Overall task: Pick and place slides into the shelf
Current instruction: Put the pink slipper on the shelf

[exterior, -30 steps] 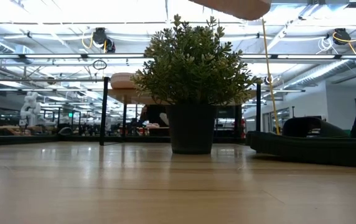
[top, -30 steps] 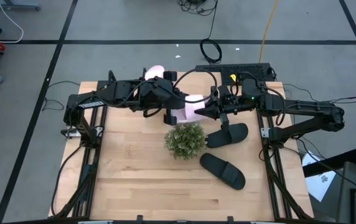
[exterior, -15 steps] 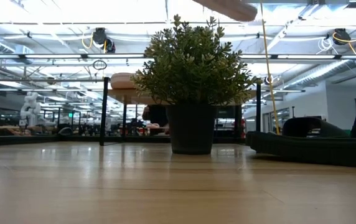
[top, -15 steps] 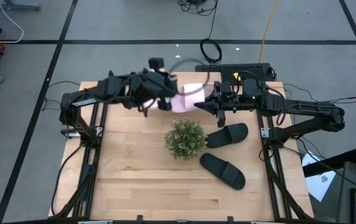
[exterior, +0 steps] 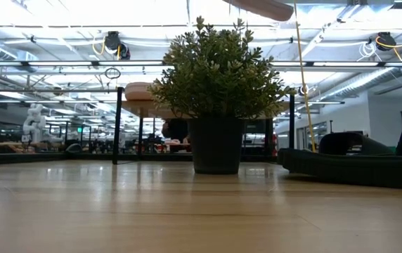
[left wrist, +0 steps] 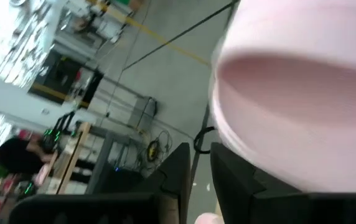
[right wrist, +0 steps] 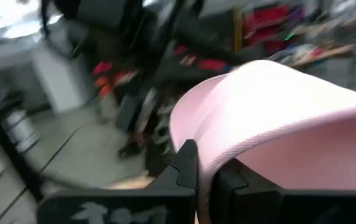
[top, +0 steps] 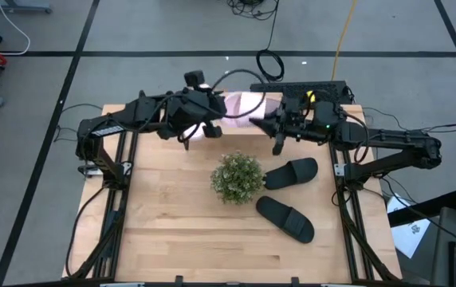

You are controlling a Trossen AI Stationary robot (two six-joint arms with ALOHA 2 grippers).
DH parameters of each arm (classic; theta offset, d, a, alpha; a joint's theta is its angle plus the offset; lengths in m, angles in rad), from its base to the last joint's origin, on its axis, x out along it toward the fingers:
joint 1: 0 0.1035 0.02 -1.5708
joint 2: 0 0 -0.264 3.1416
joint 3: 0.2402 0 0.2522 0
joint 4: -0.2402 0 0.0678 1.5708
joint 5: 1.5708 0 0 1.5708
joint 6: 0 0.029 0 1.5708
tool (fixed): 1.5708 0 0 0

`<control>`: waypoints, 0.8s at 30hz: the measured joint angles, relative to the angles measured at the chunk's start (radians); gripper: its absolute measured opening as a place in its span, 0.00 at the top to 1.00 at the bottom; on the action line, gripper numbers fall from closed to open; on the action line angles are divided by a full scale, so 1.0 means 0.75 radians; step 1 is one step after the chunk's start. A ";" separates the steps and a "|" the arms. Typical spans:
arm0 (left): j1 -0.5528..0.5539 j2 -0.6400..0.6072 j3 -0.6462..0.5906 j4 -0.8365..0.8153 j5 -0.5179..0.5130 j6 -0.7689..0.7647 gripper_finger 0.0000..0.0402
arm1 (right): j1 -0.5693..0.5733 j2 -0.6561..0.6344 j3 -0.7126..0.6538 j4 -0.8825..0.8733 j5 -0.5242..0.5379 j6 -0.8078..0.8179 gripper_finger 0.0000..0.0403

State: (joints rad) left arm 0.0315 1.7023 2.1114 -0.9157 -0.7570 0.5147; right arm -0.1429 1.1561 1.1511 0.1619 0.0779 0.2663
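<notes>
I have both arms up at the far edge of the table, meeting over its middle. The right gripper is clenched on a pale pink slide; in its wrist view the dark fingers pinch the edge of the wide pink strap. The left gripper sits at the other end of the same slide. Its wrist view shows the pink strap right in front of its fingers, and its jaws are opening, letting go of the slide.

The slide hangs in the air above the far edge, and in the low view its sole shows high above the plant.

The plant stands near the table's centre. The two black slides lie on the table toward the right edge: one just beside the plant, the other nearer the front edge, angled, its end close to the first one's.

In the low view the shelf shows behind the plant, with a pale shape on its board.
</notes>
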 joint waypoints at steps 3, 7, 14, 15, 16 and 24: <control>-0.002 -0.012 0.001 -0.002 -0.053 -0.049 0.82 | -0.002 0.002 0.000 0.087 0.151 0.000 1.00; -0.003 -0.026 0.000 -0.001 -0.063 -0.154 0.82 | -0.002 0.007 0.000 0.149 0.322 0.006 1.00; 0.003 -0.067 0.002 -0.009 0.131 -0.460 0.82 | -0.001 0.093 0.001 0.469 0.503 0.047 0.99; 0.003 -0.067 0.001 -0.010 0.158 -0.484 0.82 | -0.001 0.119 0.001 0.547 0.500 0.047 0.99; 0.002 -0.067 0.001 -0.010 0.185 -0.502 0.82 | -0.001 0.143 0.001 0.612 0.495 0.048 0.99; 0.003 -0.069 0.000 -0.060 0.271 -0.628 0.82 | -0.012 0.345 0.001 1.067 0.489 0.183 0.99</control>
State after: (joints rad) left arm 0.0334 1.6502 2.1117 -0.9606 -0.5537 0.0439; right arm -0.1521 1.4145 1.1519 0.9621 0.4450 0.4037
